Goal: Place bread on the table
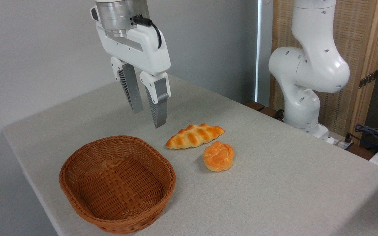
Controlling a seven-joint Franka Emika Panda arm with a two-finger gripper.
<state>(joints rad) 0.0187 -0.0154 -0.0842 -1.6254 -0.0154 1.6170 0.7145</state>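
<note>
The bread (pixel 218 156), a small round knotted orange-golden bun, lies on the grey-beige table (pixel 274 183), just right of centre. My gripper (pixel 148 118) hangs in the air above and to the left of the bun, over the gap between the basket and the long loaf. Its two grey fingers (pixel 157 108) point down, stand a little apart and hold nothing. The gripper touches neither the bun nor the table.
A brown wicker basket (pixel 117 183) with nothing inside stands at the front left. A long braided golden loaf (pixel 195 135) lies just behind the bun. The robot's white base (pixel 307 82) rises at the back right, with cables (pixel 376 134) beside it.
</note>
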